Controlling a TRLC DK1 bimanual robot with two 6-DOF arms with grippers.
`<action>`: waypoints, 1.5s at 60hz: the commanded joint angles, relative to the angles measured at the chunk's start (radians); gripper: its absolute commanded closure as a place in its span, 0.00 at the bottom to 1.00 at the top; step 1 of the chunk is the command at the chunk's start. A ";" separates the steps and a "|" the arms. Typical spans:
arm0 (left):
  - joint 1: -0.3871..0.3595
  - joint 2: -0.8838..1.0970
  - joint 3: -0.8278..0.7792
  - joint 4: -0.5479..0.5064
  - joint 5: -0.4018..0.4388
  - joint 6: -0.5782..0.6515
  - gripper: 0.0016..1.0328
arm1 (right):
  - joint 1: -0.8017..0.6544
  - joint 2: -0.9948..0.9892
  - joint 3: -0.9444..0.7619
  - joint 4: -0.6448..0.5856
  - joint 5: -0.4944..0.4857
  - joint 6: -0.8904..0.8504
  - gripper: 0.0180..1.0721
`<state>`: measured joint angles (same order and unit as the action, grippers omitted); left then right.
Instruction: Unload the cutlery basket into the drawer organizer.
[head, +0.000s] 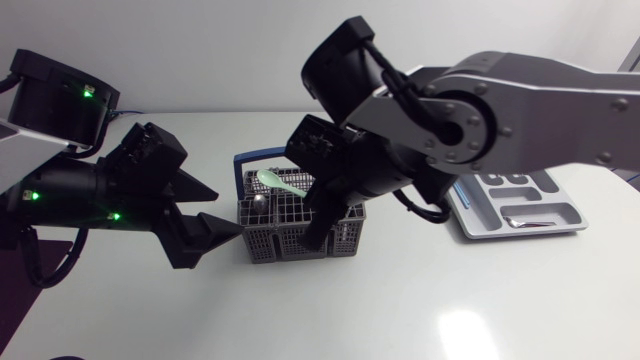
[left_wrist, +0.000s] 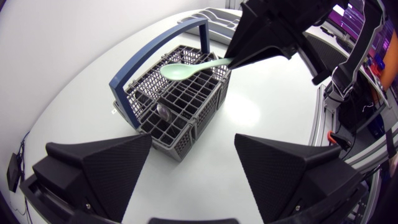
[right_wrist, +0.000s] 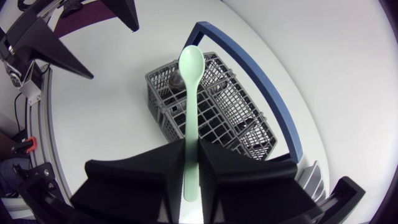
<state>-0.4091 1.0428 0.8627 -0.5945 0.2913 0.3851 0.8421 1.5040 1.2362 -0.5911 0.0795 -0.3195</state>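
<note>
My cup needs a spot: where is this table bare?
Bare white table in front of the grey plastic cutlery basket and the grey drawer organizer. Crowded at the basket: left gripper, and right gripper holding a mint-green plastic spoon.

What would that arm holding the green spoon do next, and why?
Most likely swing the green spoon sideways toward the drawer organizer. The right tool is shut on its handle, and the spoon's bowl appears to hang above the basket, clear of its compartments, so nothing seems left to pull free. The organizer lies apart from the basket, on the robot's right.
</note>
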 joint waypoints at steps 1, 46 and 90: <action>0.001 0.017 -0.005 -0.005 0.009 -0.017 0.10 | -0.021 -0.076 -0.063 -0.003 0.000 -0.027 0.94; 0.007 0.085 0.038 0.009 -0.020 -0.115 0.07 | -0.767 -0.358 -0.340 -0.256 -0.434 -0.760 0.95; 0.004 0.146 0.073 0.007 -0.041 -0.229 0.05 | -1.376 0.168 -0.050 -0.309 -0.523 -1.503 0.95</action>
<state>-0.4080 1.1744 0.9031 -0.5892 0.2531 0.1764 -0.5102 1.6184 1.1351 -0.8871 -0.4419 -1.7477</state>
